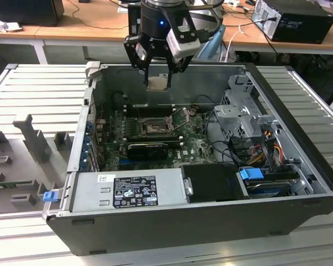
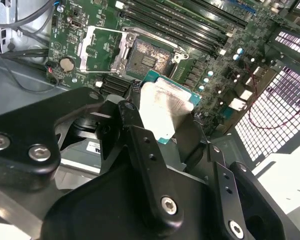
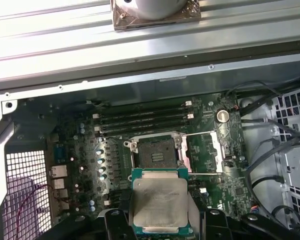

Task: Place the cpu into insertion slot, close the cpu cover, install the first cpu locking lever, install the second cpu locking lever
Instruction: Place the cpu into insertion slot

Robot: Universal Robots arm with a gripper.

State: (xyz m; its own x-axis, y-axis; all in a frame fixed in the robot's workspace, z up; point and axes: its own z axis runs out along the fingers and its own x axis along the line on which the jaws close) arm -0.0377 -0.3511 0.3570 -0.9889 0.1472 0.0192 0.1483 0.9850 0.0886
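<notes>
My gripper [image 1: 157, 76] hangs over the open computer case, shut on the cpu [image 1: 157, 83], a small square chip held flat between the black fingers [image 2: 140, 137]. In both wrist views the cpu [image 3: 159, 202] [image 2: 165, 107] shows its silvery top face with a green edge. It sits in the air above the board, a little to one side of the insertion slot [image 3: 155, 151] [image 2: 147, 57] [image 1: 154, 128]. The slot is bare and dark. The cpu cover [image 3: 206, 150] [image 2: 96, 47] is swung open beside the slot, with thin wire levers [image 3: 202, 133] raised along it.
Long black memory slots [image 3: 145, 120] run beside the socket. A black expansion card [image 1: 147, 148], the power supply [image 1: 133, 188] and a drive cage [image 1: 244, 113] with cables crowd the case. A cooler [image 3: 155, 10] rests on the ribbed table outside the case wall.
</notes>
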